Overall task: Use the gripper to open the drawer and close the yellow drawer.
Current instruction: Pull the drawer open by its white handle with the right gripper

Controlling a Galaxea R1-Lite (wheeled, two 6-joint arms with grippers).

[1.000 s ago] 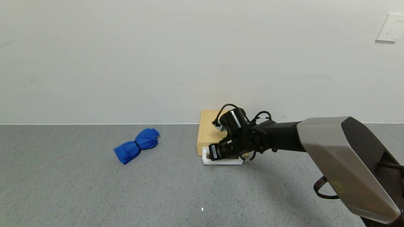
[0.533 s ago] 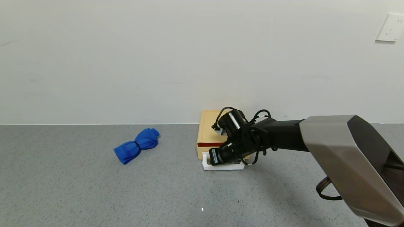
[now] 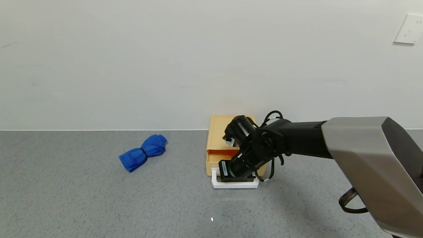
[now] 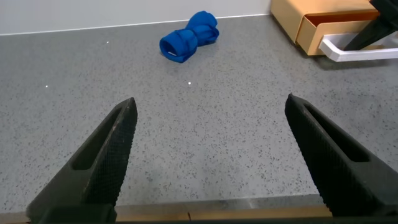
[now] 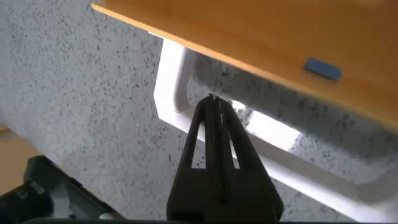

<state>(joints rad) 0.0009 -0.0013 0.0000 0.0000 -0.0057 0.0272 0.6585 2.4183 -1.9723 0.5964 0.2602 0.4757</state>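
Note:
The pale-yellow drawer unit (image 3: 219,127) stands against the wall. Its drawer (image 3: 214,163) is pulled partly out, and the white loop handle (image 3: 235,184) is at its front. My right gripper (image 3: 236,178) is shut, fingers pressed together, pointing down inside the loop of the handle. In the right wrist view the shut fingertips (image 5: 212,99) sit inside the handle (image 5: 174,93), below the yellow drawer front (image 5: 261,37). My left gripper (image 4: 211,99) is open and empty over the table, well away from the drawer (image 4: 323,28).
A blue bundled cloth (image 3: 143,152) lies on the grey table to the left of the drawer; it also shows in the left wrist view (image 4: 188,37). A white wall runs behind the table, with a socket (image 3: 408,29) at the upper right.
My right gripper has moved toward the table's front with its tips in the handle. The drawer has slid out of the unit with it.

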